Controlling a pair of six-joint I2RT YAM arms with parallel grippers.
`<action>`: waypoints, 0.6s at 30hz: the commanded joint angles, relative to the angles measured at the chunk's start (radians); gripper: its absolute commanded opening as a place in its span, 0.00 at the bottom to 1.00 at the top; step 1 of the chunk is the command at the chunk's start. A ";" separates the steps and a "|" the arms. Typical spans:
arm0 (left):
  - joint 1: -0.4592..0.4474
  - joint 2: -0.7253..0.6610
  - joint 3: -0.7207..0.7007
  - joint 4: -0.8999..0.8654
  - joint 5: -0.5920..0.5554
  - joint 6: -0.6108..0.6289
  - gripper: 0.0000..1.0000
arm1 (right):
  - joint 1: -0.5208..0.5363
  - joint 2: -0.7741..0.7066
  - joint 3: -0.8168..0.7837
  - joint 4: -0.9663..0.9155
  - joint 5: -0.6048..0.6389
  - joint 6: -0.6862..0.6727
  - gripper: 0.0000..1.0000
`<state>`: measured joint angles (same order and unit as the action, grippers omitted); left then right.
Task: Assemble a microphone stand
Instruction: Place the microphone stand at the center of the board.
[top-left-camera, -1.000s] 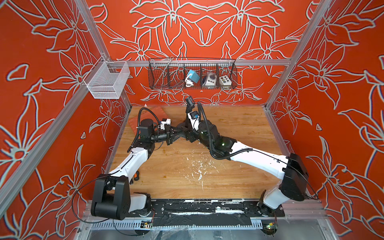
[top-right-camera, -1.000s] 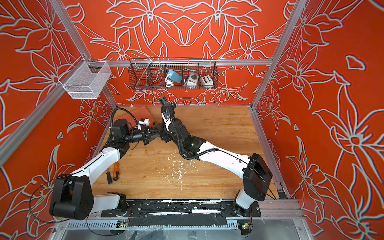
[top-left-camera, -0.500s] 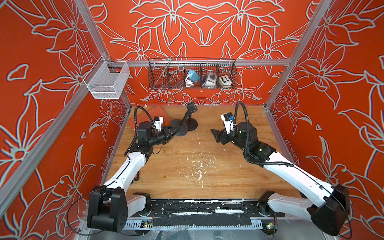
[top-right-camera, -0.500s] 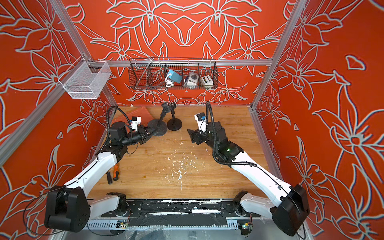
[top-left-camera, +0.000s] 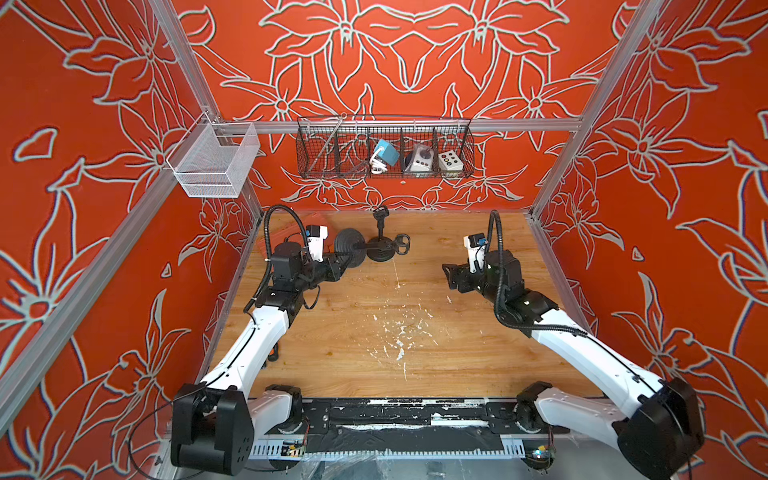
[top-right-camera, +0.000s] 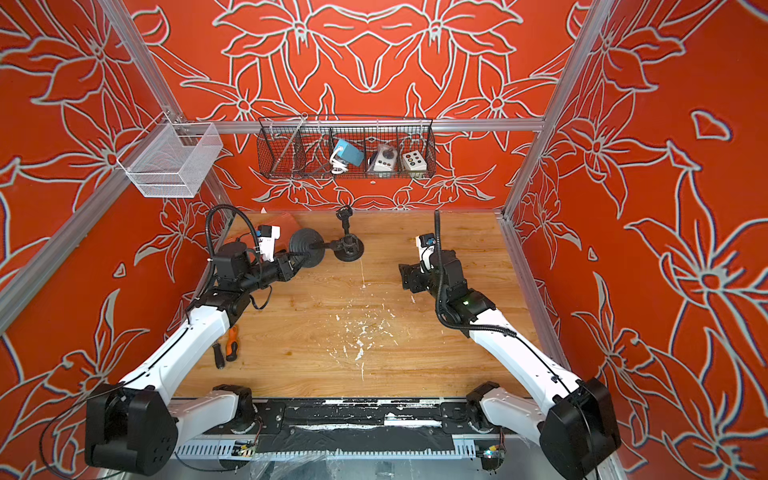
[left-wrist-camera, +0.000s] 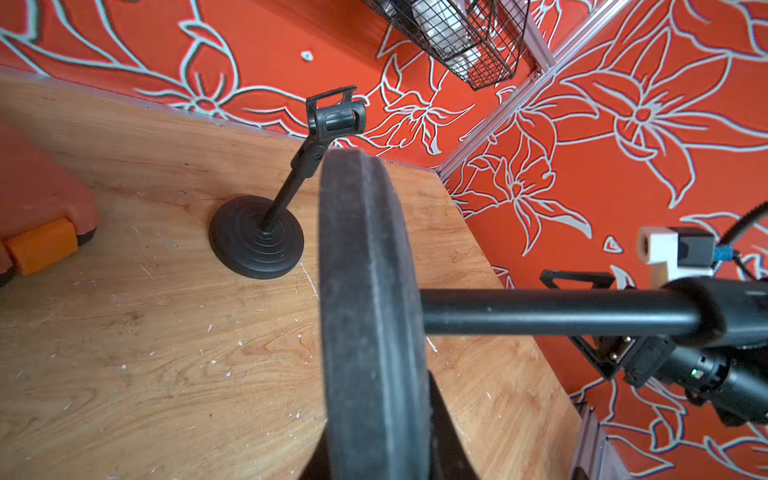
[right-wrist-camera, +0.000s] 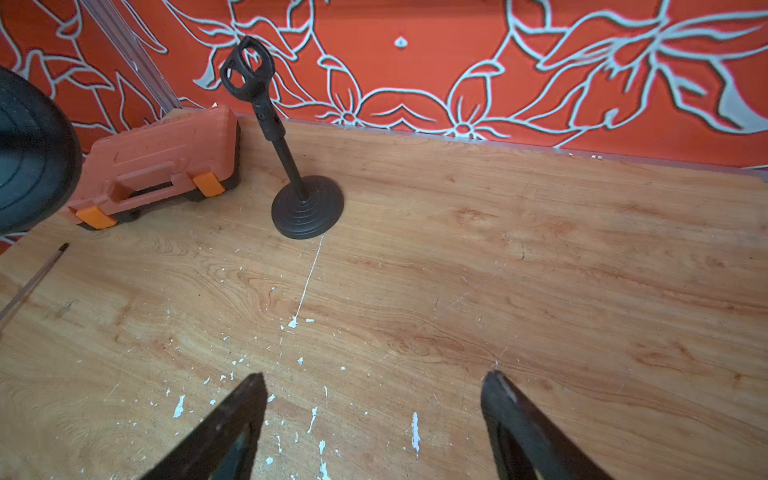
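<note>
Black rim of the round base (left-wrist-camera: 370, 311) is what my left jaws are pressed shut on, holding this microphone stand (top-left-camera: 350, 253) sideways above the desk (top-left-camera: 395, 332), its pole (left-wrist-camera: 540, 318) level and reaching just past a second, upright stand (right-wrist-camera: 307, 212) at the back, while my right jaws hang spread and empty, well apart. I judge the disc could swivel in so narrow a pinch, or the pole could knock the upright stand over as I turn it. No brand or writing is legible on either stand or the orange tool case (right-wrist-camera: 166, 166).
</note>
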<state>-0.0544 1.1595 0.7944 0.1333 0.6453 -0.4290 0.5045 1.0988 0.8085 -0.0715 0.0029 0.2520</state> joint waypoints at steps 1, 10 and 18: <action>-0.005 0.010 0.039 0.059 0.003 -0.201 0.00 | -0.020 -0.032 -0.020 0.010 -0.047 0.027 0.84; -0.004 -0.093 -0.168 0.042 -0.105 -0.524 0.00 | -0.050 -0.022 -0.041 0.004 -0.116 0.025 0.84; -0.007 -0.109 -0.304 0.118 -0.151 -0.528 0.00 | -0.057 0.025 -0.062 0.069 -0.113 0.033 0.84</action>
<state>-0.0544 1.0805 0.5102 0.1303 0.5224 -0.9436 0.4568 1.1107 0.7605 -0.0498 -0.1055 0.2695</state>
